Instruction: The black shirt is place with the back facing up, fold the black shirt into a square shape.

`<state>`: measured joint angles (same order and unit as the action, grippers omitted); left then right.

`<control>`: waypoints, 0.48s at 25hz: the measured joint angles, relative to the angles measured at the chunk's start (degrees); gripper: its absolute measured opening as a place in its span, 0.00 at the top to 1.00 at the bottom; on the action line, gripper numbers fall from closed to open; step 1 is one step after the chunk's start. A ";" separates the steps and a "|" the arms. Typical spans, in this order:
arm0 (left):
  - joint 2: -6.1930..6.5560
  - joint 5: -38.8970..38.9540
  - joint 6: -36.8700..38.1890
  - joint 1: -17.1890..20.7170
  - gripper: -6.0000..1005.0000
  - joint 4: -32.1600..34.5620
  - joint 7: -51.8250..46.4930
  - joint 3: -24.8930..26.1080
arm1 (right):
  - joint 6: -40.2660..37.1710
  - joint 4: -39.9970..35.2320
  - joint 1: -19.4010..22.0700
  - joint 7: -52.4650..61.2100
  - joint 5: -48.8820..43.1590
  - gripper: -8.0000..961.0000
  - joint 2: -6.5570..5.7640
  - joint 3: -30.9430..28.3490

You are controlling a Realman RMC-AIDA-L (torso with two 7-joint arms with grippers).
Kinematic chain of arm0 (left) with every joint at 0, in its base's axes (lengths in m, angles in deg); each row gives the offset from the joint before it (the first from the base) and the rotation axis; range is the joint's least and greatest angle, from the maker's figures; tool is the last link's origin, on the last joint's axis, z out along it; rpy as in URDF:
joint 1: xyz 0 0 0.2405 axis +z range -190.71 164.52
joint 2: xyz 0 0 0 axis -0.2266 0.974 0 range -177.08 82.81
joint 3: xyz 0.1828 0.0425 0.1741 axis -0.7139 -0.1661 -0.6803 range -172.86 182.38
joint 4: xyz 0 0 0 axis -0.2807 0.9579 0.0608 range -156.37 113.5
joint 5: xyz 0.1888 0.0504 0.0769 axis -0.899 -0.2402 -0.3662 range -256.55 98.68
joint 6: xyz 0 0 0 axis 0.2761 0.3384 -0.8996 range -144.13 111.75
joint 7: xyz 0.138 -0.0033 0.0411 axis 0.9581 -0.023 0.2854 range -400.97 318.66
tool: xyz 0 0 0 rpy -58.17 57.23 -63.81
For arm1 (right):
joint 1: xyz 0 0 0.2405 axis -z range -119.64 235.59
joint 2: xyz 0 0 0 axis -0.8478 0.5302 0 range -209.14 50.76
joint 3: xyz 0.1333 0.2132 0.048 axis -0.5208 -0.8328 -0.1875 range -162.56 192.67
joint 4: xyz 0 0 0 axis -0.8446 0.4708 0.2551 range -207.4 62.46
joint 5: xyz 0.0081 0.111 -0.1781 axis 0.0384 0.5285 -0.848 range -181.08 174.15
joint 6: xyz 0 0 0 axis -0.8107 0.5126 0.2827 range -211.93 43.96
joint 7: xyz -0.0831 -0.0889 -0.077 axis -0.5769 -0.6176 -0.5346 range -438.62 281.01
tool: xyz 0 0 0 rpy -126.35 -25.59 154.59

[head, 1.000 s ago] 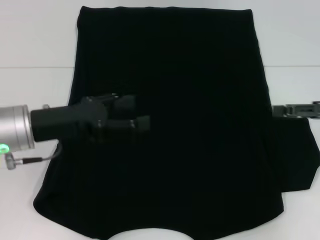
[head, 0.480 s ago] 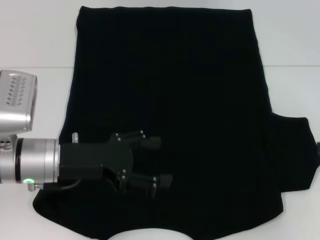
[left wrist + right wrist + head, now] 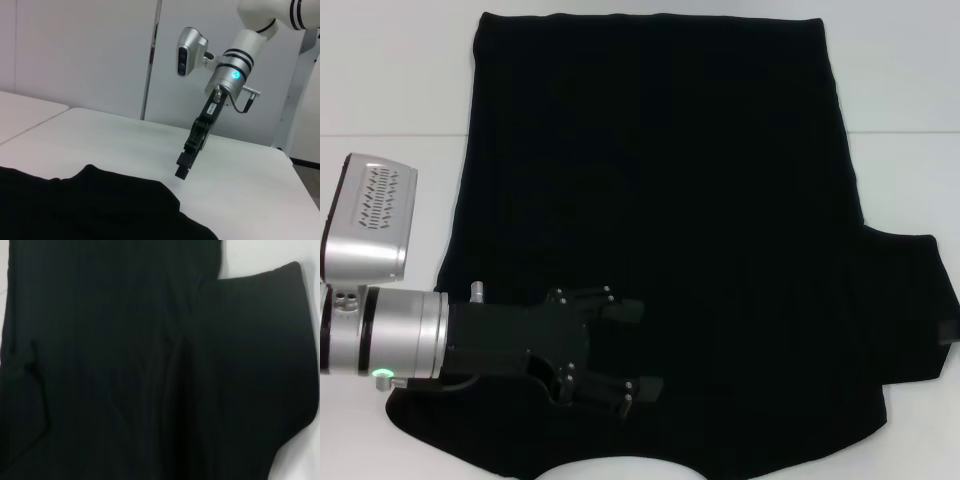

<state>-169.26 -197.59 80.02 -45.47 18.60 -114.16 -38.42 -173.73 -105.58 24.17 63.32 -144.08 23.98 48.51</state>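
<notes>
Black shirt (image 3: 680, 230) flat on table

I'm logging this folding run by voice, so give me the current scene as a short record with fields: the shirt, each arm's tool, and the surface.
shirt: black shirt lies flat on the table, plain side up, no lettering showing
sleeves: right-side sleeve spread out; left-side sleeve not visible
left tool: left gripper open, over the shirt's near left part
right tool: right gripper above the table beside the shirt's right sleeve, holding nothing
surface: white table
fold state: not yet a square
</notes>
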 joint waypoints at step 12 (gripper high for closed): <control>0.09 -0.11 -1.57 -0.25 0.05 0.05 -0.15 -0.14 | 6.47 2.69 -2.89 0.05 -2.70 0.05 1.71 1.42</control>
<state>-169.17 -197.69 78.45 -45.72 18.64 -114.31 -38.56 -167.26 -102.89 21.28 63.37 -146.78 25.69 49.93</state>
